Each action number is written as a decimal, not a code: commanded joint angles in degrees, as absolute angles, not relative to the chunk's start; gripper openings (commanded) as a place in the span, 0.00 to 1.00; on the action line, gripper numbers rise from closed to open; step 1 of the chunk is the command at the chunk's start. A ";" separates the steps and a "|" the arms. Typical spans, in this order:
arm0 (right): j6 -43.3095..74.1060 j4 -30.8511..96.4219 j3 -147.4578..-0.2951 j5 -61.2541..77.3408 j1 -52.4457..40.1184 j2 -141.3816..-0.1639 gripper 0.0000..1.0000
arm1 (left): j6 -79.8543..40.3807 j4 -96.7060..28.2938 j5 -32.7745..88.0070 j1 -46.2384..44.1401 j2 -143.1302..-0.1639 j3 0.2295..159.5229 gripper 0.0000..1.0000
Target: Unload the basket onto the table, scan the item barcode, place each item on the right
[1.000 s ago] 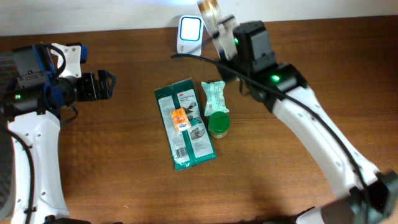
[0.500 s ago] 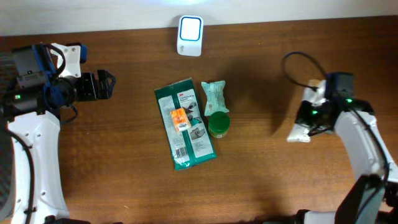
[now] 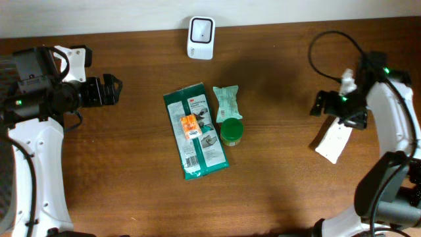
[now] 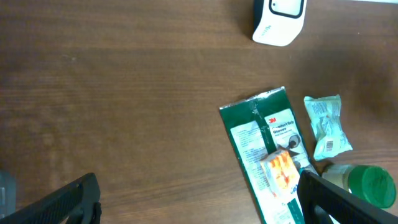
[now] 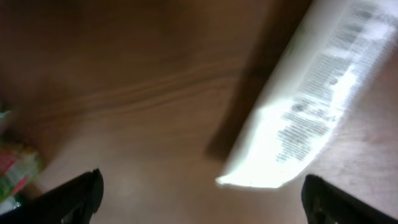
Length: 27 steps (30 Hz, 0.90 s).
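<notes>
Right gripper (image 3: pixel 318 104) is wide open and holds nothing. In the right wrist view its fingertips (image 5: pixel 68 199) sit at the two lower corners, far apart. The view is blurred.

The white tube (image 3: pixel 332 141) with printed text lies flat on the counter (image 3: pixel 131 178) at the right side, tilted diagonally, just beside the right gripper and on the near side of it. No contact is visible between the tube and the fingers. The barcode can't be made out.

The white scanner (image 3: pixel 200 37) stands at the far edge of the counter, centre, well apart from the tube.

Left gripper (image 3: pixel 113 90) is fully open and empty, over the counter's left side and pointing toward the middle.

Mid-counter there is a cluster:
- Green 3M package (image 3: pixel 196 130), lying flat.
- Small orange item (image 3: pixel 191 126), on top of the 3M package.
- Pale green sachet (image 3: pixel 227 102), just right of the package.
- Green-lidded jar (image 3: pixel 231 131), touching the sachet's near end.
</notes>
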State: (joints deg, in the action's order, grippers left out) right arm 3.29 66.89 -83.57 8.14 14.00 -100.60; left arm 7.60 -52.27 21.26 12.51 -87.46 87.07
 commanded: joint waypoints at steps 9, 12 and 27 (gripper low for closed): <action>-4.45 56.97 -91.39 8.38 -23.38 -106.54 0.96 | 8.47 -52.14 22.09 12.53 -86.61 87.48 0.99; 2.37 58.11 -91.39 10.09 -26.13 -110.96 0.88 | 8.47 -52.14 22.09 12.56 -86.61 87.48 0.99; 24.36 65.60 -92.05 5.32 -24.84 -115.74 0.45 | 8.47 -52.12 22.09 12.53 -86.61 87.48 0.99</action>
